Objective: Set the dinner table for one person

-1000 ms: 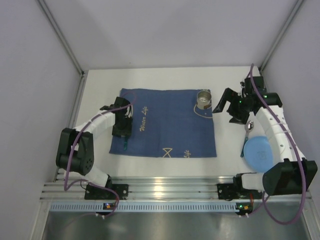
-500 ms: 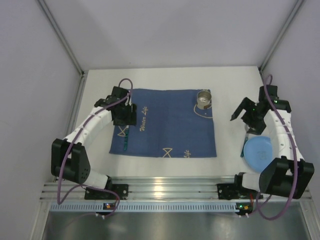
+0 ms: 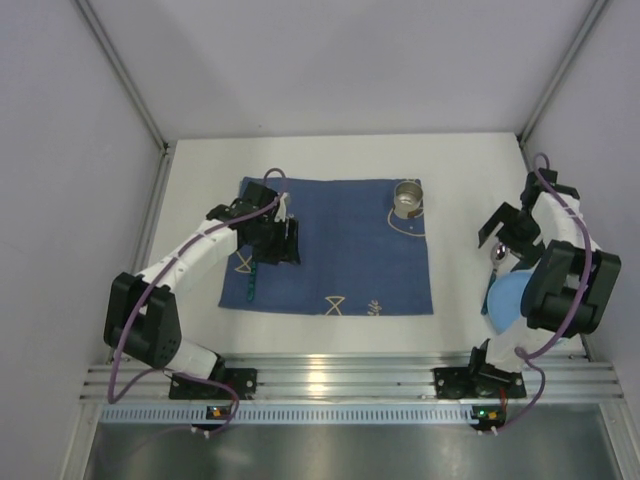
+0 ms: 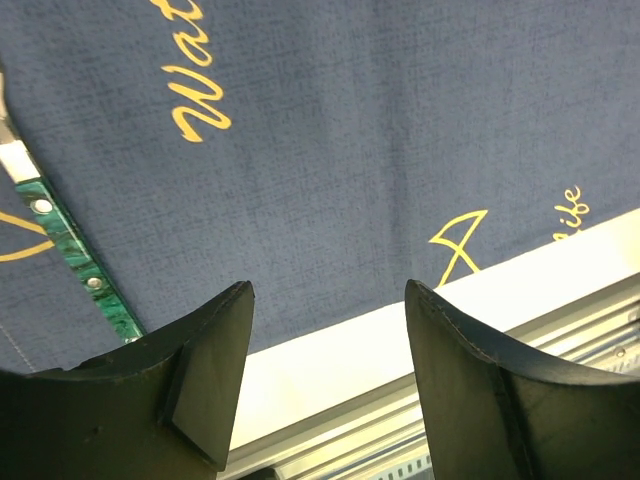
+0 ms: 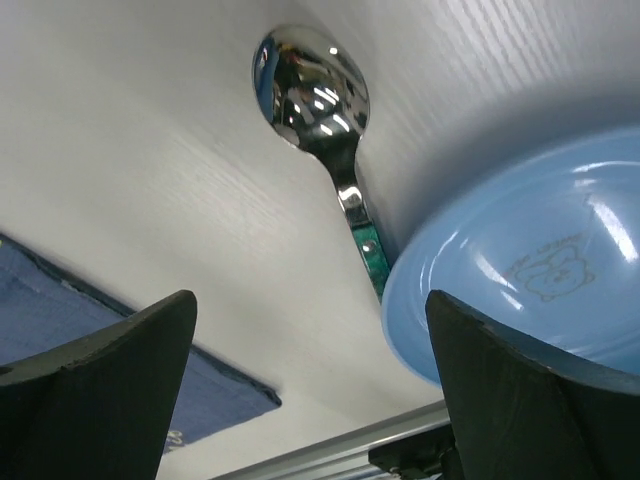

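- The left jaws stand partly apart with nothing between them, hanging over the blue mat (image 4: 350, 150); the green-handled utensil (image 4: 70, 260) lies off to one side, untouched.
- The right jaws stand wide apart and empty, poised above the spoon (image 5: 312, 90) and the blue plate (image 5: 530, 270).
- The white surface (image 3: 330, 160) carries it all, with the mat in its middle.
- The utensil along the mat's left edge and the metal cup (image 3: 407, 198) at its far right corner look to me like finished placements.
- Plate and spoon sit off the mat on the right, the spoon's handle running under the plate's rim; I'd guess these 2 are next, the mat's middle kept for the plate.
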`<state>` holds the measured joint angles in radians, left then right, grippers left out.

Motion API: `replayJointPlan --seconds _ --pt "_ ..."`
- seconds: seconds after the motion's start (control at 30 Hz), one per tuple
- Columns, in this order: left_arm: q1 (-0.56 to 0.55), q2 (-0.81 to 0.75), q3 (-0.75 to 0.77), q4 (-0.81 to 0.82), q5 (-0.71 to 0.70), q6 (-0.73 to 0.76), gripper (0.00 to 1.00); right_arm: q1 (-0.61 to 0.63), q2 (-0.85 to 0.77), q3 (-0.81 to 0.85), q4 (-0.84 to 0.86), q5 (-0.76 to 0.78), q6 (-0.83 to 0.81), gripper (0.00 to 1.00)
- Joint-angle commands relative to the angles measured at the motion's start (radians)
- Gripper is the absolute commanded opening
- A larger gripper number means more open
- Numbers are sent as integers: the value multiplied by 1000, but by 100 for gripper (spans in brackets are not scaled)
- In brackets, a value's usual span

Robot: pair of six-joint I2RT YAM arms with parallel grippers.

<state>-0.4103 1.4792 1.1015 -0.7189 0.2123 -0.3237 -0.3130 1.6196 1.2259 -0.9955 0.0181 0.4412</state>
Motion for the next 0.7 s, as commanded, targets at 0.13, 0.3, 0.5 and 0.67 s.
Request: replayJointPlan --seconds 0.13,0.3,0.5,0.67 --pt "2 -22 9 19 39 23 66 -18 131 60 133 36 -15 91" --pt "2 -40 44 -42 -25 28 66 -20 169 9 179 -3 14 78" --pt "-1 -57 86 -79 -63 -86 65 -20 97 -111 181 0 85 62" --pt "-15 -42 145 -125 -139 -144 64 -18 121 -134 182 54 84 44"
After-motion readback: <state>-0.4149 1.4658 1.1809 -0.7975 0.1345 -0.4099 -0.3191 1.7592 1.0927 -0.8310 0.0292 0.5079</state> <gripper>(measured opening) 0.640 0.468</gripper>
